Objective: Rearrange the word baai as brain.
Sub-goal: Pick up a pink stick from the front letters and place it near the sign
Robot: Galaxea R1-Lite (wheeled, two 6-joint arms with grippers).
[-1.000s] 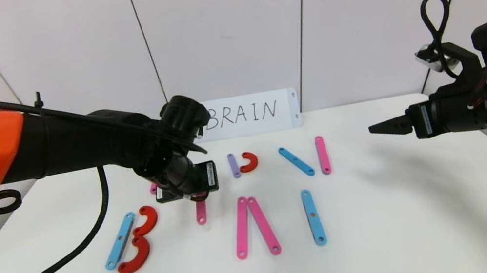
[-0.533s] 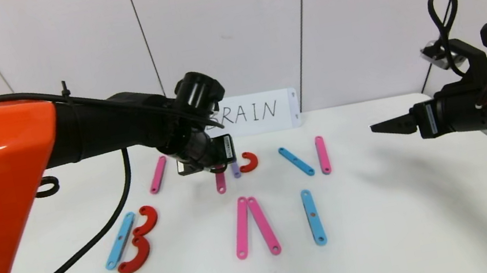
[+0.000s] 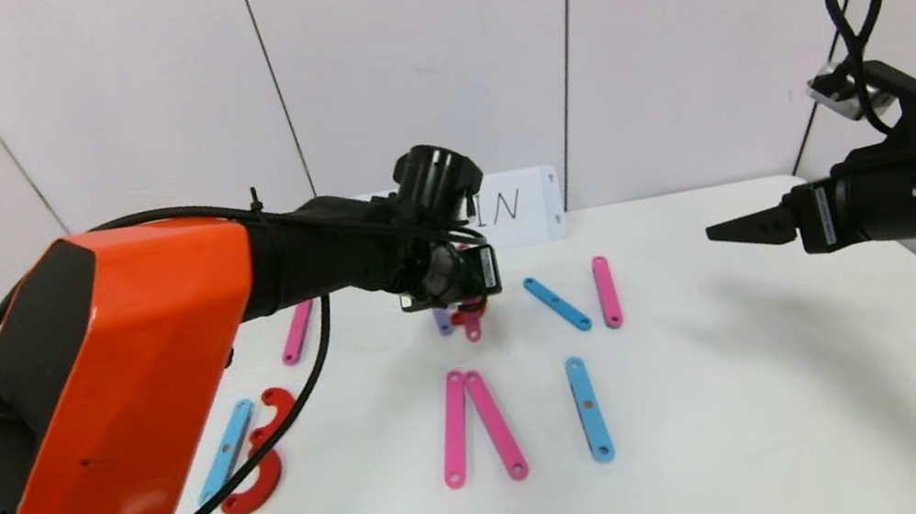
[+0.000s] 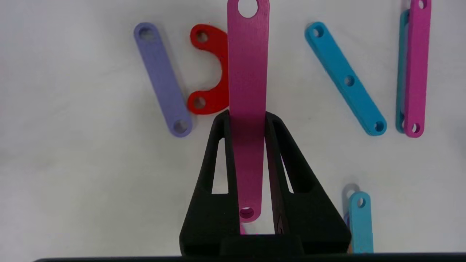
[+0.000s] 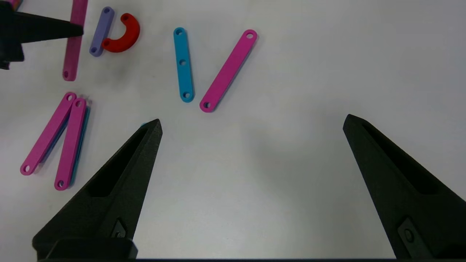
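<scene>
My left gripper (image 3: 464, 304) is shut on a pink bar (image 4: 247, 72) and holds it above the table, over the short purple bar (image 4: 162, 78) and a red half-ring curve (image 4: 211, 69) in the back row. The bar's lower end (image 3: 472, 329) hangs below the gripper in the head view. A sky-blue bar (image 3: 225, 451) with two red curves (image 3: 257, 491) forms a B at the front left. Two pink bars (image 3: 475, 426) lean together at the front middle, with a sky-blue bar (image 3: 590, 409) beside them. My right gripper (image 3: 728, 232) is open and empty, high at the right.
A slanted sky-blue bar (image 3: 557, 304) and a pink bar (image 3: 606, 292) lie at the back right. One more pink bar (image 3: 297, 332) lies at the back left. The white handwritten card (image 3: 517, 208) stands against the wall, half hidden by my left arm.
My left gripper has carried the pink bar from the left middle to the right and farther back, over the purple bar and red curve. The right gripper has shifted slightly right.
</scene>
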